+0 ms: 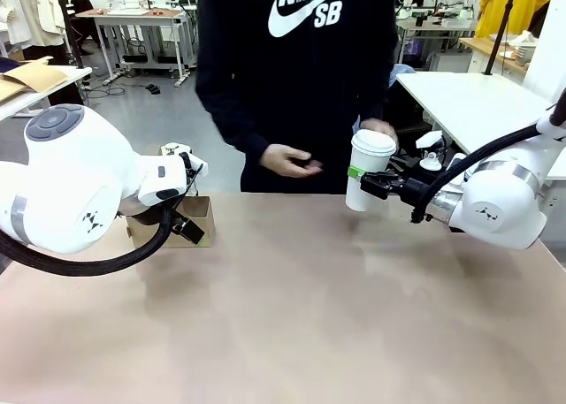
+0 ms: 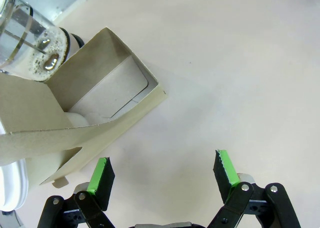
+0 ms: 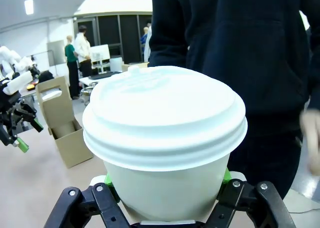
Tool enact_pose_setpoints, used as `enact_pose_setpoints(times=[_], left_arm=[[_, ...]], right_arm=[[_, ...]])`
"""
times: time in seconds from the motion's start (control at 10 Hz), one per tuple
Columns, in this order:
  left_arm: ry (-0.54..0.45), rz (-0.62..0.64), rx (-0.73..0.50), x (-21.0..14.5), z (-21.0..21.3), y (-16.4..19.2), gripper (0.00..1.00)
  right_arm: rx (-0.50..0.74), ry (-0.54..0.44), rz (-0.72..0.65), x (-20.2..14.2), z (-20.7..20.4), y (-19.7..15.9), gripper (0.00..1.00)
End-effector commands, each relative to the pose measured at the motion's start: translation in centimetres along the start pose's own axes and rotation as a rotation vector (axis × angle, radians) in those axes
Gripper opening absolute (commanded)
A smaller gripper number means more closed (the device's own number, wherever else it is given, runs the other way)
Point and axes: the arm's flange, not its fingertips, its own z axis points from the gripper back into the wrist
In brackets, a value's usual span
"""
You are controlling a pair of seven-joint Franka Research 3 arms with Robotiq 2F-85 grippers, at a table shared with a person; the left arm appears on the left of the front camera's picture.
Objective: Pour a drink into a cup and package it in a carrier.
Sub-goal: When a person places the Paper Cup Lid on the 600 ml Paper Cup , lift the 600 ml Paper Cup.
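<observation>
Cup, lidded, white and upright, is riding clamped in my right end effector at the worktop's far right side. Carrier is sitting well off to its left, pocket open, just beside my left end effector, which is gaping empty. I'm judging the right arm must carry across.

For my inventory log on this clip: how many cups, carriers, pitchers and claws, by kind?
Lidded white paper cups: 2
Brown cardboard carrier: 1
Clear glass pitcher: 1
Claws: 2, left claw open, right claw shut on one cup
Total: 6
</observation>
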Motion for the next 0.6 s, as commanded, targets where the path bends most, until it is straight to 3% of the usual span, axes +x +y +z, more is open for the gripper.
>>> enact_pose_setpoints(times=[0.0, 0.5], left_arm=[[-0.001, 0.001, -0.001, -0.02, 0.03, 0.04, 1.0], [-0.001, 0.001, -0.001, -0.02, 0.03, 0.04, 1.0]], right_arm=[[0.0, -0.013, 0.009, 0.68, -0.21, 0.28, 0.81], [0.0, -0.013, 0.009, 0.68, -0.21, 0.28, 0.81]])
